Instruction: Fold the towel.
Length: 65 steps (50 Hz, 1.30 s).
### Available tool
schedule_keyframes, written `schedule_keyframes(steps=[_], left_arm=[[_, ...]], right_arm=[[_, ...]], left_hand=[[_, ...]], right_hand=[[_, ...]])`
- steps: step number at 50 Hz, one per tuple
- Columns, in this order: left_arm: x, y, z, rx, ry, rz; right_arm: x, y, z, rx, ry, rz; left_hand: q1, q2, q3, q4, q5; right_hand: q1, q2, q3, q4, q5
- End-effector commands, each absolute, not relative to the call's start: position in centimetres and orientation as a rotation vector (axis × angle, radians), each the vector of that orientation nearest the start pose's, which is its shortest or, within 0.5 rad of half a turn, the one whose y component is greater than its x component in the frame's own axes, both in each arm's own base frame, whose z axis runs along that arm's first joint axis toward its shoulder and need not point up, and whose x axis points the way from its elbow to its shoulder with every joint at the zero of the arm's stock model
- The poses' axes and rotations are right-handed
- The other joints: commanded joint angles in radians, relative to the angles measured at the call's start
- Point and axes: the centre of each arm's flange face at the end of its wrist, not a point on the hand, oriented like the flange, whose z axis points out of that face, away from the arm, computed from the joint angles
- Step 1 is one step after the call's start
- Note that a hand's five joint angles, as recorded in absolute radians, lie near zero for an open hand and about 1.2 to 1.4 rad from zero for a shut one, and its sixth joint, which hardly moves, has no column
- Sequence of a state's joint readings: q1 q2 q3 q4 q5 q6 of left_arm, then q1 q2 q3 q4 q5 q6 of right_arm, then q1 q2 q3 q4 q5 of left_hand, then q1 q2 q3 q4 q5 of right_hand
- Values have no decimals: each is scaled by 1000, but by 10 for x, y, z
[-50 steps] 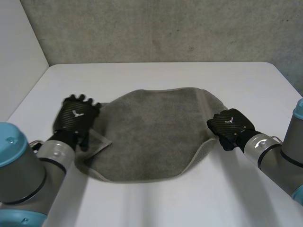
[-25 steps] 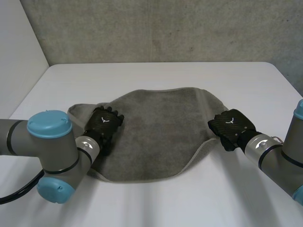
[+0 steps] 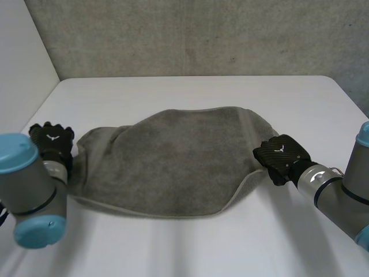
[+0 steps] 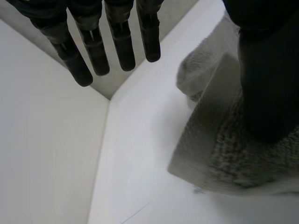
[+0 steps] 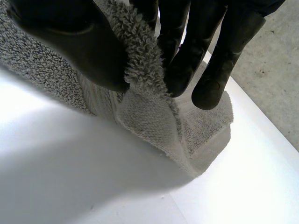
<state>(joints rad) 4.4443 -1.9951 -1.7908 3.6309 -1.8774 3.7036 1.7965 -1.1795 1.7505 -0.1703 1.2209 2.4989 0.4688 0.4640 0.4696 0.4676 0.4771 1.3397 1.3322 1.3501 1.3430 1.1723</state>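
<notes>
- Towel (image 3: 173, 161): one grey terry cloth lying spread over the middle of the white table (image 3: 190, 89). Its length runs from near the left edge toward the right edge. The left end is rumpled and the near hem is curved.
- Left hand (image 3: 51, 140): beside the towel's left end, close to the table's left edge. Its fingers (image 4: 117, 44) are straight and spread over bare table, clasping nothing. The thumb (image 4: 266, 84) stands apart from them above the rumpled corner of the cloth. Whether the thumb presses on the cloth cannot be told.
- Right hand (image 3: 281, 154): at the towel's right end, on the side toward the table's right edge. Its thumb (image 5: 79, 42) and fingers (image 5: 187, 56) are closed together, pinching the towel's edge between them. The pinched cloth is raised off the table, and a folded flap hangs beneath it.
- Wall (image 3: 202, 34): grey concrete, behind the table's far edge.
</notes>
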Motion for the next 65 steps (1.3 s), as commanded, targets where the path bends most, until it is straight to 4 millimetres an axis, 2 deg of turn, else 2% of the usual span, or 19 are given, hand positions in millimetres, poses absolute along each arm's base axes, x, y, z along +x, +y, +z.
schedule_keyframes(steps=[1, 6, 11, 16, 19, 21, 27, 32, 41, 43, 49, 57, 60, 61, 62, 64, 65], left_arm=[[-183, -279, 158, 574, 1986, -1770], [-182, -268, 157, 609, 1983, -1750], [-190, -264, 162, 709, 1967, -1802], [-202, -249, 174, 933, 1974, -1907], [-204, -243, 176, 986, 1990, -1916], [-205, -235, 178, 1066, 2038, -1899], [-198, -225, 177, 1138, 2169, -1799], [-189, -213, 169, 1256, 2336, -1633], [-179, -222, 160, 1228, 2342, -1606], [-179, -228, 151, 1226, 2336, -1609], [-179, -238, 138, 1222, 2330, -1605], [-181, -256, 123, 1207, 2306, -1606], [-182, -260, 117, 1202, 2319, -1577], [-182, -262, 115, 1199, 2319, -1572], [-182, -262, 115, 1199, 2319, -1572], [-182, -266, 117, 1190, 2308, -1582], [-182, -266, 117, 1190, 2308, -1582]], right_arm=[[231, -274, 150, -1338, 2167, -1735], [231, -273, 150, -1339, 2166, -1732], [231, -273, 149, -1339, 2168, -1732], [231, -273, 149, -1337, 2170, -1731], [230, -273, 150, -1335, 2172, -1731], [229, -274, 150, -1333, 2173, -1732], [229, -274, 150, -1332, 2175, -1733], [230, -274, 149, -1335, 2170, -1731], [231, -273, 149, -1338, 2167, -1730], [231, -273, 149, -1338, 2168, -1728], [230, -274, 149, -1335, 2173, -1729], [228, -275, 149, -1330, 2181, -1732], [228, -275, 149, -1327, 2186, -1734], [227, -275, 149, -1327, 2188, -1734], [227, -275, 149, -1327, 2188, -1734], [227, -277, 151, -1322, 2186, -1745], [227, -278, 151, -1322, 2186, -1745]], left_hand=[[-50, -45, -51, -49, -233], [-56, -51, -56, -54, -238], [-70, -66, -71, -69, -253], [-70, -66, -71, -69, -253], [-70, -66, -71, -69, -253], [-70, -66, -71, -69, -253], [-64, -60, -65, -63, -247], [-56, -51, -56, -54, -238], [-59, -54, -59, -57, -241], [-59, -54, -59, -57, -241], [-53, -48, -53, -51, -236], [88, 93, 87, 89, -95], [203, 207, 202, 204, 20], [360, 364, 359, 361, 177], [361, 366, 360, 362, 178], [700, 705, 699, 701, 517], [702, 707, 701, 703, 519]], right_hand=[[57, 64, 46, 53, 49], [57, 64, 46, 53, 49], [57, 64, 46, 53, 49], [57, 64, 46, 53, 49], [57, 64, 46, 53, 49], [57, 64, 46, 53, 49], [57, 64, 46, 53, 49], [57, 64, 46, 53, 49], [57, 64, 46, 53, 49], [57, 64, 46, 53, 49], [57, 64, 46, 53, 49], [57, 64, 46, 53, 49], [57, 64, 46, 53, 49], [57, 64, 46, 53, 49], [57, 64, 46, 53, 49], [57, 64, 46, 53, 49], [57, 64, 46, 53, 49]])
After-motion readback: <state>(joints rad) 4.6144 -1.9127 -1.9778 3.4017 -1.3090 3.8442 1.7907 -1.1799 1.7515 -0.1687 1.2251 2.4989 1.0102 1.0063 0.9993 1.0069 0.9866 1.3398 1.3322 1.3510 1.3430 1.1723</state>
